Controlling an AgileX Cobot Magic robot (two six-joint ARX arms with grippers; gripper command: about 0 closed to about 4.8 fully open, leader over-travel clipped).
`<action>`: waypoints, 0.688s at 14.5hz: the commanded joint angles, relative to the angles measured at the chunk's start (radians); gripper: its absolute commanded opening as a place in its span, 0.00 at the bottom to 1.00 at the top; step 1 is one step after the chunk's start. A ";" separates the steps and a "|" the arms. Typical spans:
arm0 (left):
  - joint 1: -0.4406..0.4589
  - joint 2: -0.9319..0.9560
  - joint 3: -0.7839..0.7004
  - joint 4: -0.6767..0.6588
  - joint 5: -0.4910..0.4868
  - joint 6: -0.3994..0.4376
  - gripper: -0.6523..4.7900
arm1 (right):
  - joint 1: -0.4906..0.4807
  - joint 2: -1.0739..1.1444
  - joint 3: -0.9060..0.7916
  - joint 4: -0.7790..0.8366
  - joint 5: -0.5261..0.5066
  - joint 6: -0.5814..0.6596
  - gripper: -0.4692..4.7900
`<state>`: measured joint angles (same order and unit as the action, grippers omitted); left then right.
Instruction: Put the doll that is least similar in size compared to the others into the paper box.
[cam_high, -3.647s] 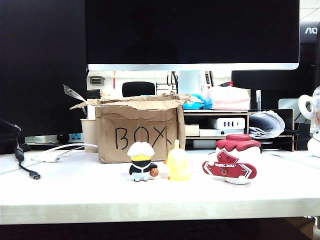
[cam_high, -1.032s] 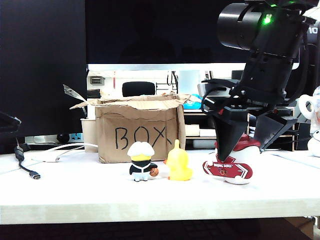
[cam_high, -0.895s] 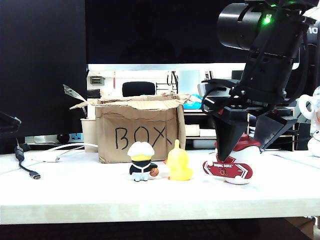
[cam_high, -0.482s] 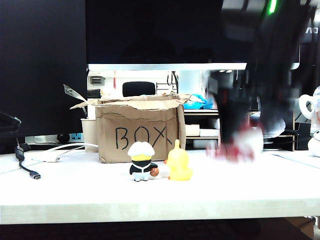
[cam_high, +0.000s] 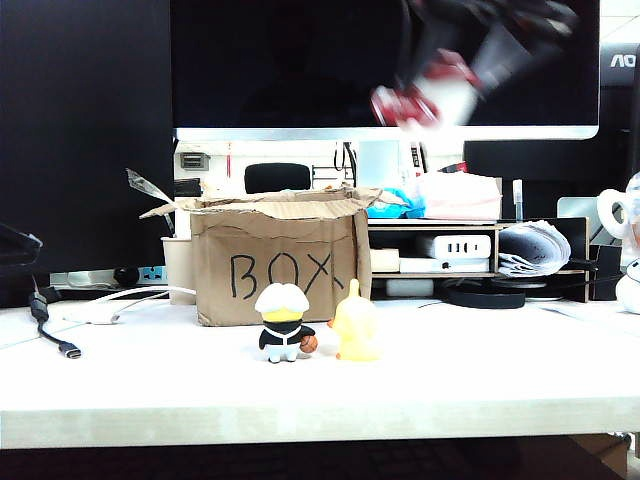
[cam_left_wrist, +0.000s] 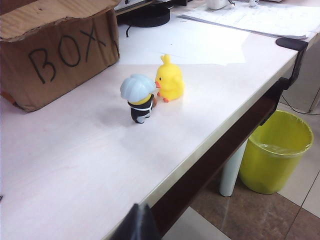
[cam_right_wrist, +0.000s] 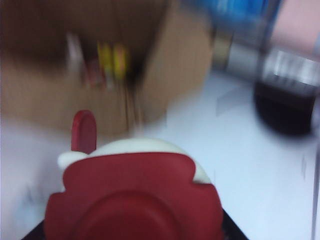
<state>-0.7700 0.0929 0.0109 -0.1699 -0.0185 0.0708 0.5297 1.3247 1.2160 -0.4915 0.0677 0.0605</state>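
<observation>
The doll (cam_high: 425, 92), white with a dark red cap and red board, hangs blurred high above the table, in front of the monitor. My right gripper (cam_high: 468, 48) is shut on it from above, smeared by motion. In the right wrist view the doll's red cap (cam_right_wrist: 132, 197) fills the foreground, with the blurred paper box (cam_right_wrist: 75, 85) beyond. The paper box (cam_high: 275, 265), brown and lettered "BOX", stands at the back left of centre, lower than the doll and to its left. My left gripper (cam_left_wrist: 140, 226) hovers off the table's front edge, fingers pressed together, holding nothing.
A small white-haired figure in black (cam_high: 282, 322) and a yellow duck figure (cam_high: 355, 322) stand side by side before the box. A wooden shelf (cam_high: 470, 250) with clutter sits behind on the right, cables (cam_high: 60, 340) lie left. A yellow bin (cam_left_wrist: 275, 150) stands below the table edge.
My right gripper has risen fast off the table with the doll, going up and a little left. The two small figures, the box and the left arm have stayed put.
</observation>
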 joint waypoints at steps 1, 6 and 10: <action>0.000 0.000 -0.002 -0.020 0.004 0.000 0.11 | 0.002 0.095 0.082 0.177 -0.026 0.047 0.50; 0.000 0.000 -0.002 -0.020 0.004 0.000 0.11 | 0.003 0.386 0.364 0.170 -0.100 0.052 0.50; 0.000 0.000 -0.002 -0.020 0.004 0.000 0.11 | 0.018 0.600 0.654 0.062 -0.134 0.070 0.50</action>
<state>-0.7700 0.0929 0.0109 -0.1699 -0.0185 0.0708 0.5430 1.9167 1.8324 -0.4316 -0.0570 0.1268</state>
